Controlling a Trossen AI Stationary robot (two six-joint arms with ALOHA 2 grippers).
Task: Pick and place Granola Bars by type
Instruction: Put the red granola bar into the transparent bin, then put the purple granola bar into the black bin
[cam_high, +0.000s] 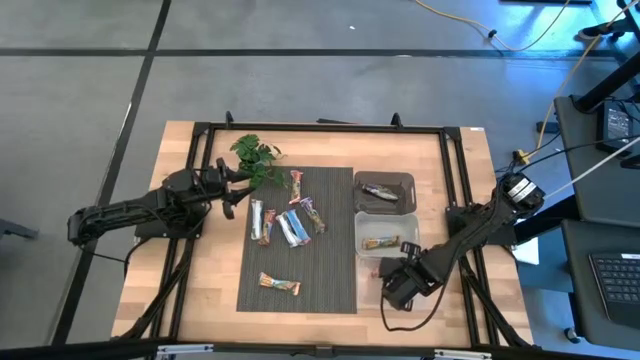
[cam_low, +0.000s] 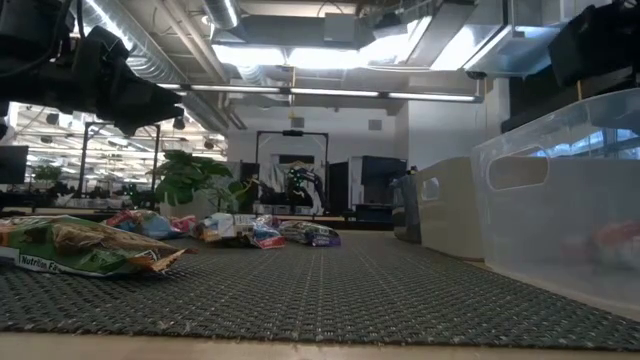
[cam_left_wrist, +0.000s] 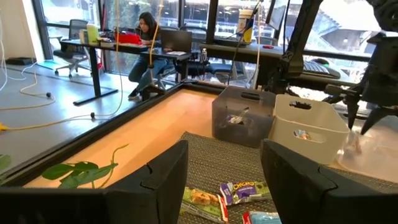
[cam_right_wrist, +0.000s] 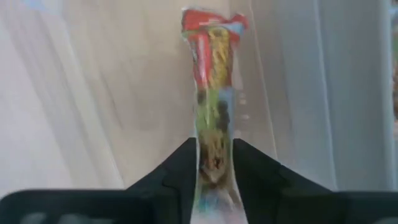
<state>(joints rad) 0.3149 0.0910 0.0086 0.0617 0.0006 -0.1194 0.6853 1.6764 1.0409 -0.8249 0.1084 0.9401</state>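
Near edge first: my right gripper sits at the near right of the table, just off the near right corner of the mat. The right wrist view shows its fingers pinched on a granola bar, red at the top end, green and tan in the middle, standing straight out from the tips over a pale translucent surface. In the high view I can't make that bar out under the arm.

Near left on the mat: one loose bar, orange-tan, well apart from both grippers.

Just beyond the right gripper is the clear bin with one bar inside. Farther back, touching it, is the dark bin with a purple-brown bar in it.

Mid to far left of the mat: a cluster of bars, mixed blue-white-red and orange-tan.

My left gripper hangs at the far left edge of the mat, just left of that cluster. Fingers spread apart, nothing between them. Cluster bars lie just ahead of the tips.

Plant sprig sits at the far left, right beside the left gripper.
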